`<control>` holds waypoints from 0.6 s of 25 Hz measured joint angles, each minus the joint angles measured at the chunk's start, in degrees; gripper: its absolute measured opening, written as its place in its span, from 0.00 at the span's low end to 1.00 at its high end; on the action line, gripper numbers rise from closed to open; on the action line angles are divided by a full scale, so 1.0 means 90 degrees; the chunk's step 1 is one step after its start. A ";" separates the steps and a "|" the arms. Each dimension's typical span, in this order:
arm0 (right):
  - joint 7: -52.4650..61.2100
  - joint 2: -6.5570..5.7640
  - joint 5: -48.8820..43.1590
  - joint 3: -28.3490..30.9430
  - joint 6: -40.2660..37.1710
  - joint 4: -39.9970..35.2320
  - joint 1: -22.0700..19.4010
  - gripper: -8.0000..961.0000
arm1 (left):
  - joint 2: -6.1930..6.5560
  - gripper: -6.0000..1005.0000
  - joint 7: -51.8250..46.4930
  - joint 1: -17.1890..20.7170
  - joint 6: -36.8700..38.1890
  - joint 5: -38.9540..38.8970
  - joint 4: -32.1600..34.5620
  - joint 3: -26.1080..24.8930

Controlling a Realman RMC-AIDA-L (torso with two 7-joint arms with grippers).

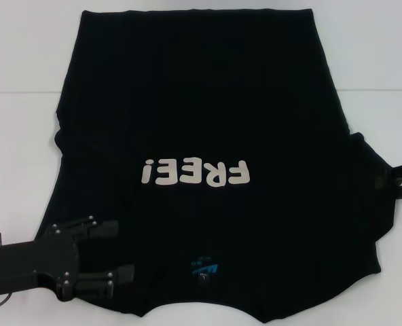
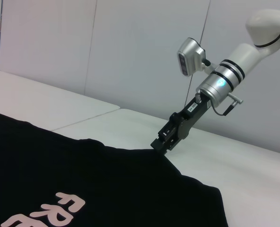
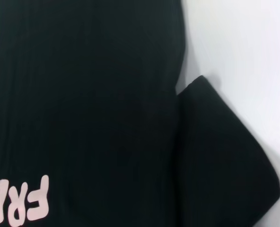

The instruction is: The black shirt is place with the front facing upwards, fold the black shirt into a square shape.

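Note:
The black shirt lies flat and front up on the white table, its white "FREE!" lettering upside down to me and the small blue logo near the collar at the front edge. My left gripper is open, hovering over the shirt's near-left part with nothing between its fingers. At the shirt's right sleeve sits my right gripper. In the left wrist view the right gripper has its tip at the edge of the shirt. The right wrist view shows the shirt and its bunched sleeve.
The white table runs bare along both sides of the shirt, with a seam line crossing it. A pale wall stands behind the table in the left wrist view.

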 joint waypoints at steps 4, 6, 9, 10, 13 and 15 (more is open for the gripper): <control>0.0004 -0.0006 -0.0024 -0.0017 0.0018 0.0017 0.0003 0.61 | 0.0000 0.87 0.0000 -0.0001 0.0000 0.0000 -0.0014 0.0000; 0.0005 -0.0007 -0.0025 -0.0019 0.0022 0.0026 0.0010 0.57 | 0.0000 0.87 0.0000 -0.0001 0.0000 0.0000 -0.0028 0.0000; 0.0020 -0.0009 -0.0030 -0.0022 0.0028 0.0029 0.0020 0.51 | 0.0000 0.87 0.0000 -0.0002 0.0000 0.0000 -0.0062 0.0000; 0.0023 -0.0009 -0.0033 -0.0023 0.0028 0.0030 0.0022 0.49 | 0.0000 0.87 0.0000 -0.0002 0.0000 0.0000 -0.0065 0.0000; 0.0027 -0.0009 -0.0034 -0.0025 0.0028 0.0031 0.0028 0.34 | 0.0000 0.87 0.0000 -0.0002 0.0000 0.0000 -0.0068 0.0000; 0.0028 -0.0009 -0.0035 -0.0026 0.0028 0.0029 0.0028 0.25 | 0.0000 0.87 0.0000 0.0001 0.0000 0.0000 -0.0070 0.0000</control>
